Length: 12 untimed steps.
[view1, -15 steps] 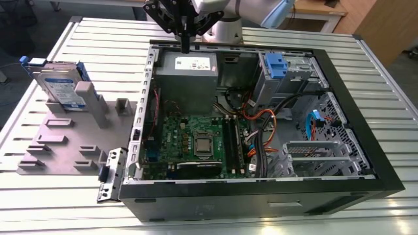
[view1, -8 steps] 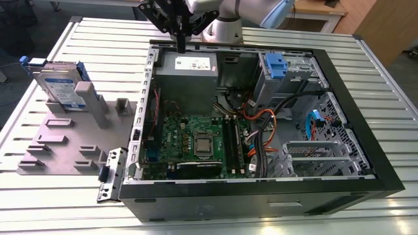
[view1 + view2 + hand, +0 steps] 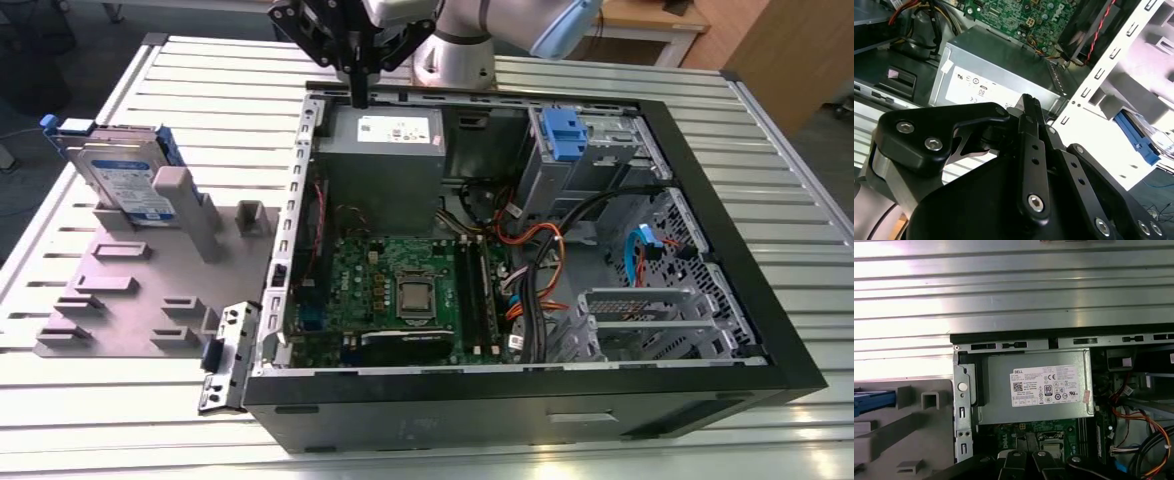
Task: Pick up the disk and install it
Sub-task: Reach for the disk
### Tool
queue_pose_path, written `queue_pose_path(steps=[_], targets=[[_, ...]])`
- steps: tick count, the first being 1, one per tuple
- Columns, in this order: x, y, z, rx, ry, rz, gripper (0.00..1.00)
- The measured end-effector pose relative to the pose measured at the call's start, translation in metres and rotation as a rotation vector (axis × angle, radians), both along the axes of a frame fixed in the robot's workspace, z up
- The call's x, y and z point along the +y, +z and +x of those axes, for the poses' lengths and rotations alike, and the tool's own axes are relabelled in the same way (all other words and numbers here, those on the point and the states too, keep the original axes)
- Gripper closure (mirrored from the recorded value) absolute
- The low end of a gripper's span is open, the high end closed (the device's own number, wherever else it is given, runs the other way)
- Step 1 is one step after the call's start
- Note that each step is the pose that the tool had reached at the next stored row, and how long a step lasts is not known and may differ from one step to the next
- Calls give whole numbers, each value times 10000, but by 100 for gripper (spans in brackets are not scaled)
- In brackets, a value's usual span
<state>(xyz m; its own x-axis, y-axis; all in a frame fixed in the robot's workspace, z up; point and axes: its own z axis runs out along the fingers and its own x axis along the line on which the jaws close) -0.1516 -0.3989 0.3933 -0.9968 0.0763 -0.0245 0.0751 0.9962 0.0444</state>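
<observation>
The disk (image 3: 123,175), silver with a white-and-blue label and blue side rails, stands on edge in a grey fixture plate (image 3: 120,300) at the exterior view's left, outside the open computer case (image 3: 747,300). My gripper (image 3: 359,96) hangs over the case's far wall, just above the grey power-supply box (image 3: 387,140), well apart from the disk. Its fingers are shut together with nothing between them, as the second wrist view shows of the gripper (image 3: 1029,102). A blue rail of the disk (image 3: 1137,141) shows beyond the case wall. In the first wrist view the disk's blue rail (image 3: 871,401) lies beside the fixture.
Inside the case lie the green motherboard (image 3: 400,290), orange and black cables (image 3: 534,260), a blue latch on a grey cage (image 3: 563,135) and a perforated metal drive cage (image 3: 647,320). A loose metal bracket (image 3: 227,355) lies beside the case. A slatted metal table (image 3: 134,430) carries everything.
</observation>
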Motion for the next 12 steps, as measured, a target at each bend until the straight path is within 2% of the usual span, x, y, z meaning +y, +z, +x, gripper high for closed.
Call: queue_pose_path(steps=[7,12], targets=[[0,0,-72,-1,1,1,89],[0,0,-82,0,1,0,89]])
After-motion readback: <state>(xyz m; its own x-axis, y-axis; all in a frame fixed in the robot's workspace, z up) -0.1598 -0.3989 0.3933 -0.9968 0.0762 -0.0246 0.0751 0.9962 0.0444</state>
